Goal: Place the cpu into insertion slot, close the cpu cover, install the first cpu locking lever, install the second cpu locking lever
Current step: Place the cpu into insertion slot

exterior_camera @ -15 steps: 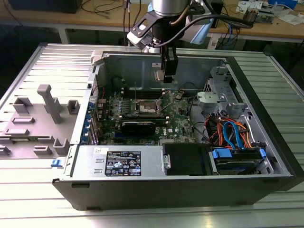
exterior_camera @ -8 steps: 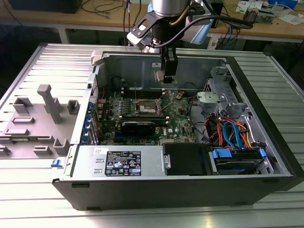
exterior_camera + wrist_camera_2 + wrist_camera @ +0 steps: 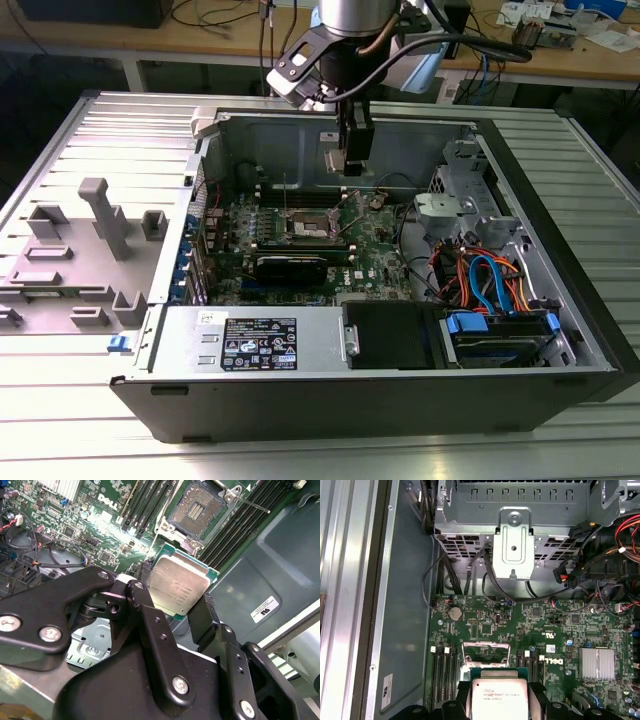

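In the exterior view my gripper (image 3: 350, 158) hangs inside the open computer case, a little above and behind the insertion slot (image 3: 306, 226) on the green motherboard. The gripper (image 3: 172, 595) is shut on the cpu (image 3: 180, 582), a flat square chip with a silver-grey top, pinched at two opposite edges by the black fingers (image 3: 145, 605). The open socket (image 3: 196, 511) with its dark pin field lies below and ahead of the chip, apart from it. In the first wrist view the cpu (image 3: 499, 692) overlaps the raised cpu cover (image 3: 486, 645). A thin locking lever (image 3: 285, 192) stands upright beside the socket.
Long black memory slots (image 3: 145, 505) flank the socket. A black expansion card (image 3: 290, 265) lies in front of it, with the power supply (image 3: 255, 345) at the case front. A drive cage with blue and orange cables (image 3: 490, 290) fills the exterior view's right. A grey fixture (image 3: 100, 230) stands outside the case.
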`<state>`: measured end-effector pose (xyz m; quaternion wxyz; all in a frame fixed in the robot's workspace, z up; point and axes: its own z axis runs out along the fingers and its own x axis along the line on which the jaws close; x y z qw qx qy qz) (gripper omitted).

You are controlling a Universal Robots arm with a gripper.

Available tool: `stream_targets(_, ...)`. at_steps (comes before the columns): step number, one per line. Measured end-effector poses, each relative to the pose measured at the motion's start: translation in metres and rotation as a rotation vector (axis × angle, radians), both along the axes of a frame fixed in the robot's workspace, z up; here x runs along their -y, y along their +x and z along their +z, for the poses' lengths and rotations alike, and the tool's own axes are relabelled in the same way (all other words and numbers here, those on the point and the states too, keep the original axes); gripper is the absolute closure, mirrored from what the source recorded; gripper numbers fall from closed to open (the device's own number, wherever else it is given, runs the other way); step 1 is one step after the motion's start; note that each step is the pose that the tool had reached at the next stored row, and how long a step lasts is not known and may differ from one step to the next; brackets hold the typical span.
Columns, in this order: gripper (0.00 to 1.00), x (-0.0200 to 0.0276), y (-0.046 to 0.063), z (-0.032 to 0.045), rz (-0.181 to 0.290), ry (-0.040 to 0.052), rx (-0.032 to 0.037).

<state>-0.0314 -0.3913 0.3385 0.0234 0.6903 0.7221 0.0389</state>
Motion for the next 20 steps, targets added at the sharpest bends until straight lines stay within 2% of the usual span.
stream_targets(12, 0.46, 0.0001, -0.0002, -0.0002, 0.000, 0.0000, -0.0001)
stream_targets(16, 0.46, 0.0030, -0.0005, -0.0006, 0.000, 0.0000, -0.0001)
stream_targets(20, 0.46, 0.0034, -0.0017, -0.0026, -0.015, -0.0001, -0.0001)
